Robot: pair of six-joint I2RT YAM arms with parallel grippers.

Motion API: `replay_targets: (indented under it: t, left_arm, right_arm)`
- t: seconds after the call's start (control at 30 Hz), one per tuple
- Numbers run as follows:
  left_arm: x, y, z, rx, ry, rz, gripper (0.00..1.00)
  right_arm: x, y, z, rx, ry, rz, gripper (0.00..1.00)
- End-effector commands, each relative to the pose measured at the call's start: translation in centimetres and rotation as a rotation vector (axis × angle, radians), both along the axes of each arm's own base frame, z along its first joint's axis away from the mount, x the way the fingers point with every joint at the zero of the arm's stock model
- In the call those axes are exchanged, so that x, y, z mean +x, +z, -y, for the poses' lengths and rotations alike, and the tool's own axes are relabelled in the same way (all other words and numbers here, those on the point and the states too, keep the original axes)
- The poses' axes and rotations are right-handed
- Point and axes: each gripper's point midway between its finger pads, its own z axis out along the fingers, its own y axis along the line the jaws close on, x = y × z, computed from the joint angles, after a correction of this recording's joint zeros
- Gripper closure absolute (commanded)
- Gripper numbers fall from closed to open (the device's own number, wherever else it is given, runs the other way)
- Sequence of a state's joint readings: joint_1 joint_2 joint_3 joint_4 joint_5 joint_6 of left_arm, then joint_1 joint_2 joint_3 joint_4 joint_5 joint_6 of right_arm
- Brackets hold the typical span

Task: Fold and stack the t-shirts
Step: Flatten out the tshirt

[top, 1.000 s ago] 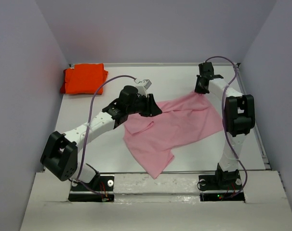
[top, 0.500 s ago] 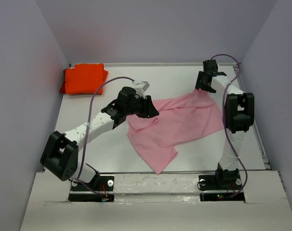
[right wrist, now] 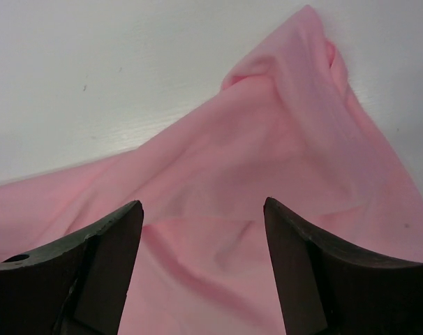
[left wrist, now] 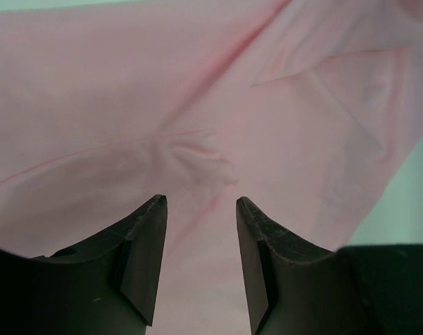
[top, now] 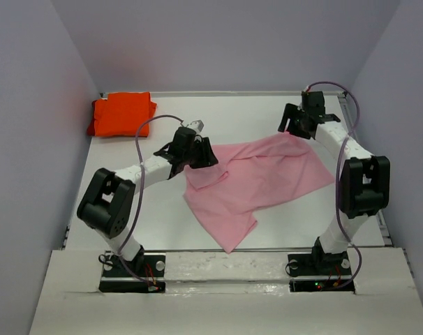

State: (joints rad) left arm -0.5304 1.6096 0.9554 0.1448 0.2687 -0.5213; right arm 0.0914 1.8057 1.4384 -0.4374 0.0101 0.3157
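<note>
A light pink t-shirt (top: 257,178) lies spread and wrinkled on the white table (top: 149,209). An orange t-shirt (top: 121,113) sits folded in the far left corner. My left gripper (top: 206,155) hovers over the pink shirt's left upper edge. In the left wrist view it (left wrist: 201,202) is open, with creased pink cloth (left wrist: 197,153) lying below and nothing pinched. My right gripper (top: 293,127) is at the shirt's far right corner. In the right wrist view it (right wrist: 202,204) stands wide open above the pink cloth (right wrist: 267,139), gripping nothing.
Grey walls enclose the table on the left, back and right. The table's raised back rim (top: 225,93) runs behind both grippers. Both arm bases (top: 131,269) are bolted at the near edge.
My right gripper has opened, released the pink shirt's far right corner and drawn back toward the far right. The left gripper has slid a little left and widened slightly. The shirt has settled flatter.
</note>
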Motion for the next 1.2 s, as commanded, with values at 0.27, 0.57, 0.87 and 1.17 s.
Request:
replay_targets:
  t: [0.27,0.57,0.87,1.17]
  left_arm:
    - [9.5,-1.0,-3.2,0.303,0.236,0.089,0.46]
    - [9.8,-4.4,-5.0,0.369,0.234,-0.003,0.47]
    - [7.5,-6.8,-7.4,0.462,0.259,-0.089,0.47]
    - [8.7,-9.0,-9.0,0.514,0.270,-0.140,0.47]
  right_arm:
    - [-6.7,3.0,-7.2,0.251,0.226,0.126,0.22]
    - [-6.6,5.6,-7.8,0.253,0.251,0.184,0.21]
    - [-6.3,5.6,-8.0,0.266,0.250,0.182,0.21]
    - [-6.9,6.9,-7.7,0.256,0.254,0.217,0.21]
